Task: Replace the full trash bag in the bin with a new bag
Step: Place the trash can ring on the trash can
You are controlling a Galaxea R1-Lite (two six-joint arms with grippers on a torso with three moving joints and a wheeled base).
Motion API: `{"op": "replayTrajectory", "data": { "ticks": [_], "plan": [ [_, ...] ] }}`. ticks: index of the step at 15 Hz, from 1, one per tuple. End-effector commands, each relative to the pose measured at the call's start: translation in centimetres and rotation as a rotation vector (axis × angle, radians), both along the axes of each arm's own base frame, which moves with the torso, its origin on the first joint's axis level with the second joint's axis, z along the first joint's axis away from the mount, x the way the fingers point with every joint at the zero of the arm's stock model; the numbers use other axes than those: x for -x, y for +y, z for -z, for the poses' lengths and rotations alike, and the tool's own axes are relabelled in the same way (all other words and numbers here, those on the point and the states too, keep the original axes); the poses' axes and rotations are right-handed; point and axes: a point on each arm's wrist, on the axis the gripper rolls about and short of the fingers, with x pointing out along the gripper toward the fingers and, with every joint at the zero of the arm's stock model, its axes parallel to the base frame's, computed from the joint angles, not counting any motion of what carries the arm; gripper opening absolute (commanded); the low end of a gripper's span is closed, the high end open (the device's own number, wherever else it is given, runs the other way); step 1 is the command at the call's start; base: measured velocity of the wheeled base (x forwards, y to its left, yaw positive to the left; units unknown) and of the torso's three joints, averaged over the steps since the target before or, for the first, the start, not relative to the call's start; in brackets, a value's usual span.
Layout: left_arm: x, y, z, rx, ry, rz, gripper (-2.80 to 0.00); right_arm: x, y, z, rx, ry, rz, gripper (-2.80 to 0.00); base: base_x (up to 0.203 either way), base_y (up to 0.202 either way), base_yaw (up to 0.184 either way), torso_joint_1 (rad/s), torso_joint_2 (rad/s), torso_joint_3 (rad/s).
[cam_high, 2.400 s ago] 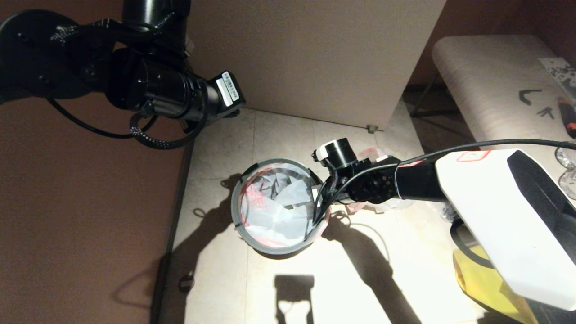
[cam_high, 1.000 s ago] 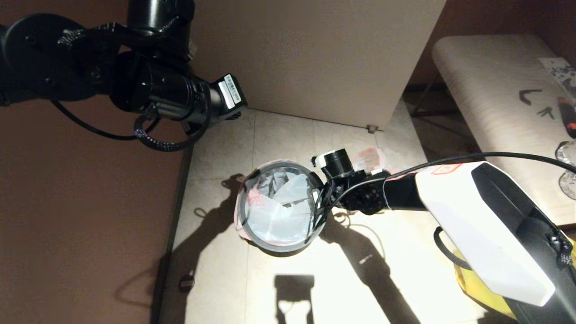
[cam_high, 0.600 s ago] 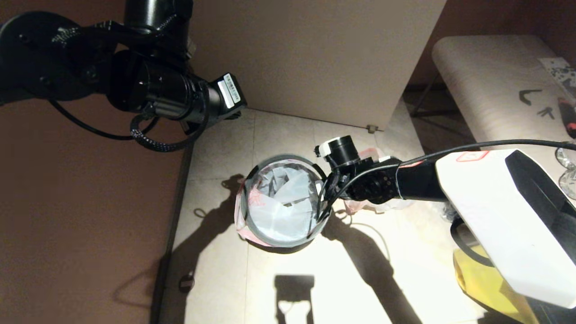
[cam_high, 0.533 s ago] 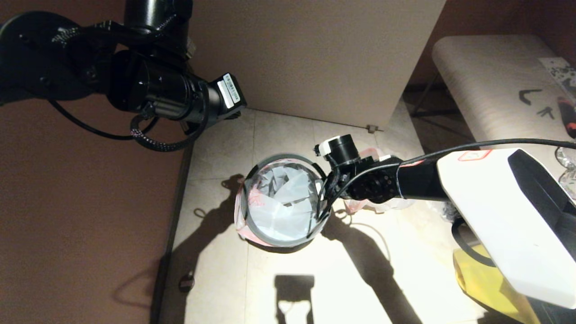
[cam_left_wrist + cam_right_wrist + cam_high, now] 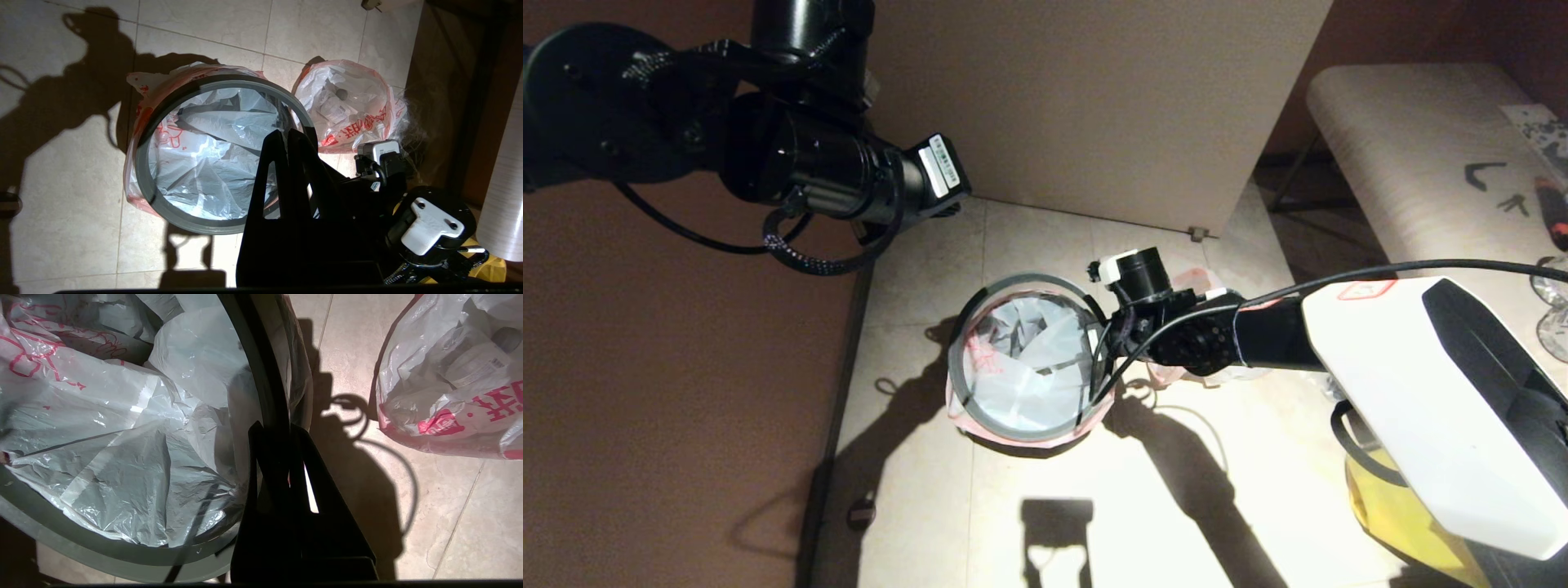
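Observation:
The bin (image 5: 1029, 437) stands on the tiled floor, its grey hoop (image 5: 184, 220) laid over the new bag (image 5: 1021, 384). That bag lines the inside, white and crinkled (image 5: 122, 449), and its pinkish-red edge hangs outside the hoop (image 5: 135, 196). My right gripper (image 5: 273, 428) is shut on the bin's rim at its right side, with the hoop running between the fingers. My left gripper (image 5: 284, 132) hangs high above the bin, shut and holding nothing. The full trash bag (image 5: 351, 106) sits on the floor just beyond the bin, lumpy with red print (image 5: 449, 375), mostly hidden behind my right wrist in the head view.
A yellow bag (image 5: 1396, 506) lies under my right forearm. A beige cabinet panel (image 5: 1094, 106) stands behind the bin and a pale bench (image 5: 1405, 147) at the right. A brown wall (image 5: 670, 392) borders the floor on the left, with a small dark object (image 5: 860, 513) beside it.
My right wrist has shifted back and slightly left, and the bin's rim has moved with it. More of the bag's pink edge now shows outside the near rim. The left arm has barely moved.

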Motion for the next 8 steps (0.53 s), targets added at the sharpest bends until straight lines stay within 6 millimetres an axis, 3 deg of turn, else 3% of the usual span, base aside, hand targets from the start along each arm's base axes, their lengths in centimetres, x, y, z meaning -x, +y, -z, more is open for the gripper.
{"op": "replayTrajectory", "data": {
  "ticks": [1,8],
  "plan": [
    [-0.18,-0.09,0.22,-0.002,0.008,-0.002,-2.8,-0.33,0.16,1.28,0.013,0.017,0.002,-2.8,0.0,0.0,0.0,0.0,0.0,0.0],
    [-0.2,-0.1,0.22,-0.001,0.006,-0.004,-2.8,-1.28,0.43,2.14,-0.023,-0.039,0.012,-2.8,0.0,0.0,0.0,0.0,0.0,0.0]
  ]
}}
